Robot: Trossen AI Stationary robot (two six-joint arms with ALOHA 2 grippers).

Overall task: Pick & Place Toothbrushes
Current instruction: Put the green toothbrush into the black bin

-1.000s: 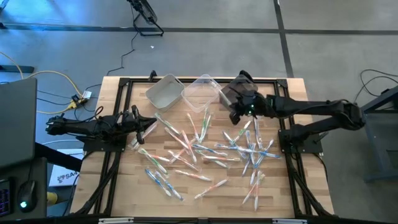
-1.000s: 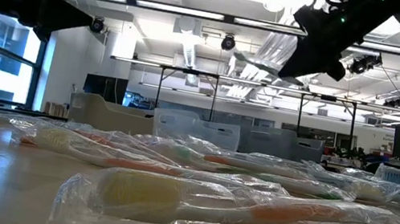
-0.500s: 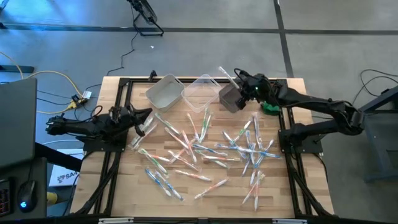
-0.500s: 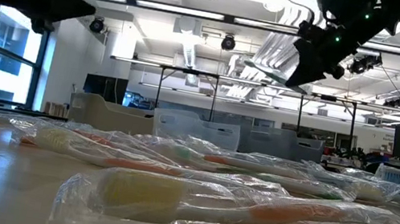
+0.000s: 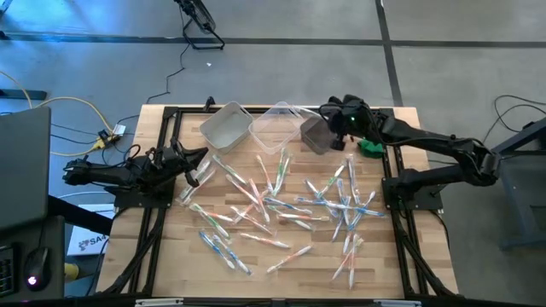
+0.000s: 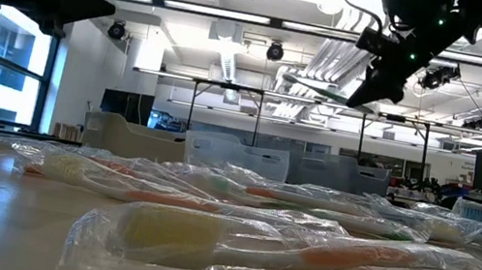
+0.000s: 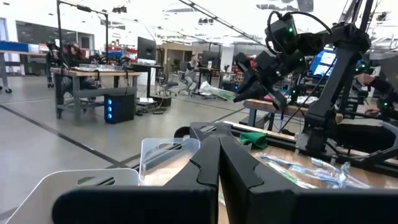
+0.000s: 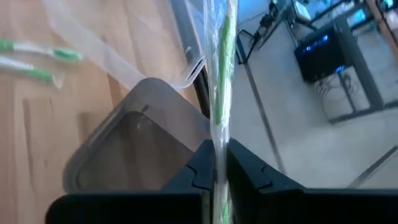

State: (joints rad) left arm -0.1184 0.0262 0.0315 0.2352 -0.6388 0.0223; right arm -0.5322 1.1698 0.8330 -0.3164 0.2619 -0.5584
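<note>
A green-handled toothbrush (image 8: pixel 221 68) in its clear wrapper is pinched between the shut fingers of the right gripper (image 8: pixel 214 163), sticking straight out past the fingertips. In the right wrist view it hangs above the grey bin (image 8: pixel 130 155), with the wall of the clear bin (image 8: pixel 112 59) just beyond. From above, the right gripper (image 5: pixel 339 117) sits over the far right part of the surface (image 5: pixel 290 264), just beside the grey bin (image 5: pixel 314 134); the held brush shows there as a pale strip jutting left. In the low view the same gripper (image 6: pixel 376 74) is raised well above the surface with a wrapped strip (image 6: pixel 313 83) jutting from it.

The other toothbrushes (image 5: pixel 281 205) lie loose on the wood, scattered across the middle in two rough groups: one spread left of centre, another heaped toward the right side. Up close in the low view they show as crinkled wrappers (image 6: pixel 281 245) with orange and green handles.

Three bins stand in a row along the far edge: a white bin (image 5: pixel 225 125) on the left, the clear bin (image 5: pixel 275 126) in the middle, the grey one at right. A small green object (image 5: pixel 370 147) rests just right of the grey bin.

The left gripper (image 5: pixel 189 164) waits at the left edge of the surface, its fingers (image 7: pixel 205 165) pressed together on nothing, pointing toward the bins
</note>
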